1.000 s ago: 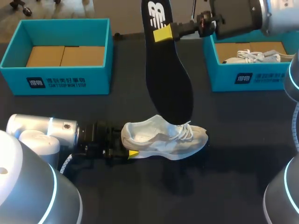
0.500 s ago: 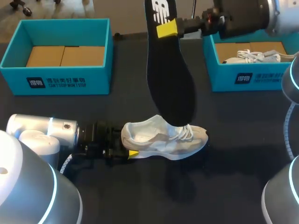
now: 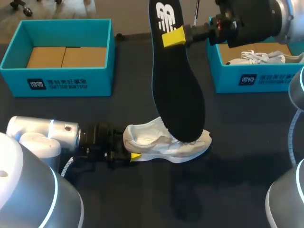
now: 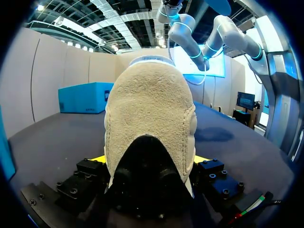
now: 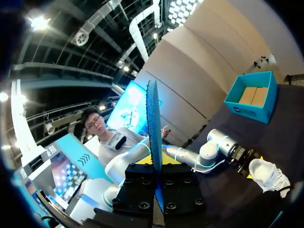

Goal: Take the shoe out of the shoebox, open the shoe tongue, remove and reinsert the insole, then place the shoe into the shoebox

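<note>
- The shoe (image 3: 161,145) stands on its sole on the dark worktop (image 3: 247,161), at the lower middle of the head view, with its toe pointed toward the right of the frame.
- The left end effector (image 3: 130,146) is clenched on the shoe's heel. In the left wrist view a yellow tip is seen pressed against each side of the heel.
- The right end effector (image 3: 176,36) is located at the upper middle of the frame and is grasping the black insole (image 3: 176,90) near its heel end.
- The insole is held almost upright, and its toe end is seen in front of the shoe's laces. Contact between the two cannot be told.
- The left shoebox (image 3: 57,80), blue and open, is placed at the upper left.
- The right shoebox (image 3: 247,80), also blue, is placed at the upper right, and a second shoe (image 3: 259,58) is contained in it.
</note>
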`<state>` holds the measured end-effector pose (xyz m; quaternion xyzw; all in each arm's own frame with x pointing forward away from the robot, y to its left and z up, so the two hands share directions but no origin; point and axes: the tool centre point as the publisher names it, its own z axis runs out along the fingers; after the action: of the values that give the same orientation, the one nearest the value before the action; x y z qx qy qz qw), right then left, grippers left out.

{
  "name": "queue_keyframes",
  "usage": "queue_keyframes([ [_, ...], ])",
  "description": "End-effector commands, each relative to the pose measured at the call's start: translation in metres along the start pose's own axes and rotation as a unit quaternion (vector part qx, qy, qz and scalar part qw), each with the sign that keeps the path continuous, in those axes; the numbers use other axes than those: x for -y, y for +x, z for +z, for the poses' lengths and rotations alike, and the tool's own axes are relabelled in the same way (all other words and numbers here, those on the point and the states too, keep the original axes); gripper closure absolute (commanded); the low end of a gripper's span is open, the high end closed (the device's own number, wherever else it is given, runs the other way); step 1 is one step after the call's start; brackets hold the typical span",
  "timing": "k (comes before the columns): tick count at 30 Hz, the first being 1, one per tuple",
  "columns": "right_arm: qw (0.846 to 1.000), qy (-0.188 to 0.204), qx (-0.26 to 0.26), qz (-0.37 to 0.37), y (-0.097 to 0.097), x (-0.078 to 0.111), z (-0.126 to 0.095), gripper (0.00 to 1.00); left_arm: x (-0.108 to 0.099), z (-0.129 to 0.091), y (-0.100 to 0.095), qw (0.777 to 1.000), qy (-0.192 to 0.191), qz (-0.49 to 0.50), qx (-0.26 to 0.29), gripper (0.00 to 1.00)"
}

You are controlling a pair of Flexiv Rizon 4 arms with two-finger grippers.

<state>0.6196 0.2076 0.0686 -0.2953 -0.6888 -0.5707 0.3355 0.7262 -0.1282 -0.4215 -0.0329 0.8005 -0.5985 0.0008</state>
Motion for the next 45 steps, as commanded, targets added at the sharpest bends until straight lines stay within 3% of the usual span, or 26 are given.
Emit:
queue_keyframes([
  [1, 1.0, -0.018, 0.008, 0.003, 0.006, 0.013, 0.005, 1.0, 0.001, 0.0, 0.0, 1.0, -0.001, 0.0, 0.0, 1.0],
  [13, 0.999, -0.037, 0.0, 0.003, 0.012, 0.035, 0.01, 1.0, 0.001, 0.0, 0.0, 1.0, -0.001, 0.0, 0.0, 1.0],
  [45, 1.0, -0.03, -0.01, -0.003, 0.009, 0.036, 0.014, 1.0, 0.001, 0.0, 0.0, 1.0, -0.001, 0.0, 0.0, 1.0],
])
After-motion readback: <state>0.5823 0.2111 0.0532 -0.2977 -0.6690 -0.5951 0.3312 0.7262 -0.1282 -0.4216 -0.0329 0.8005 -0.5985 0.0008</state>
